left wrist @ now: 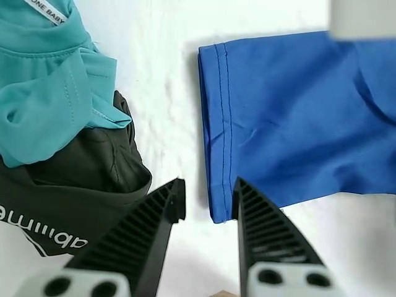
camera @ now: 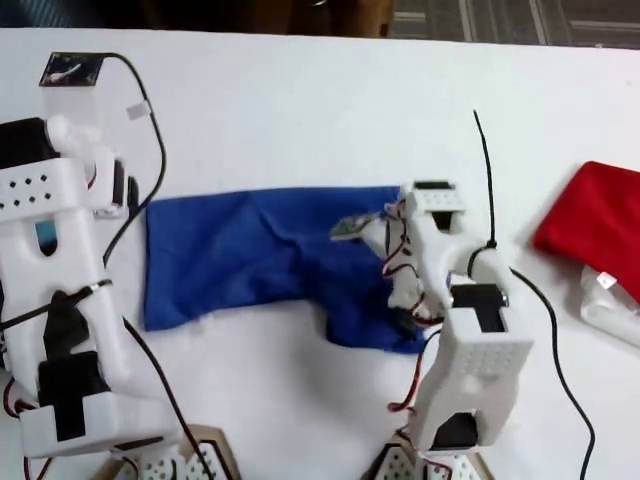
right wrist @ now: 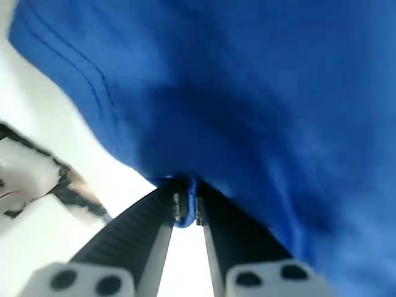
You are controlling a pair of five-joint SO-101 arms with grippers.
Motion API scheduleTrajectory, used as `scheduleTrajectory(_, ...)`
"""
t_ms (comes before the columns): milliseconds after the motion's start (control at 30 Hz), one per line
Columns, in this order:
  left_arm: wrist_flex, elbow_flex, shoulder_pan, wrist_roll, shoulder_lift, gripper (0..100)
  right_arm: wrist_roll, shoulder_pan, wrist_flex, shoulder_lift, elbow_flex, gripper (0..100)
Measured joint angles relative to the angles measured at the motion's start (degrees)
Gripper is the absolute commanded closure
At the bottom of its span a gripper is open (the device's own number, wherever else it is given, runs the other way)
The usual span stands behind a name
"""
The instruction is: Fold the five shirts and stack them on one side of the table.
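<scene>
The right jaws pinch the blue shirt's [right wrist: 247, 93] edge; the left jaws hang partly open above its hem; the teal shirt [left wrist: 49, 80] carries a printed label [left wrist: 46, 11]

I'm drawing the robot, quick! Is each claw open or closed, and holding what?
Left gripper: open, holding nothing.
Right gripper: closed on the blue shirt.

Landmark: spread shirt [camera: 250, 250], mid-table [camera: 300, 90].
Bunched shirt [camera: 595, 225]: right of the spread shirt, well apart.
Upper shirt [left wrist: 49, 80]: on lower shirt [left wrist: 80, 185]; both left of the spread shirt, apart from it.
Left gripper [left wrist: 207, 198]: at a corner of the spread shirt's left end.
Right gripper [right wrist: 185, 207]: clamped on the spread shirt's right near edge.
</scene>
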Motion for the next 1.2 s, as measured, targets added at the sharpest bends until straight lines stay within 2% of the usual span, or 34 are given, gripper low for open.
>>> scheduleTrajectory(233, 0.0, 0.0, 0.0, 0.0, 0.0, 85, 0.0, 2.2, 4.1, -2.4, -10.4, 98.0)
scheduleTrajectory(567, 0.0, 0.0, -0.1, 0.0, 0.0, 85, -1.8, 2.1, 4.2, -2.4, -19.1, 98.0)
scheduleTrajectory(700, 0.0, 0.0, 0.1, 0.0, 0.0, 85, -1.8, 1.3, 0.8, -2.4, -19.8, 98.0)
scheduleTrajectory(933, 0.0, 0.0, 0.1, 0.0, 0.0, 85, -1.8, -5.2, -4.8, -0.2, -20.2, 98.0)
scheduleTrajectory(1200, 0.0, 0.0, 0.0, 0.0, 0.0, 85, -1.8, -5.5, -9.5, 2.6, -20.2, 98.0)
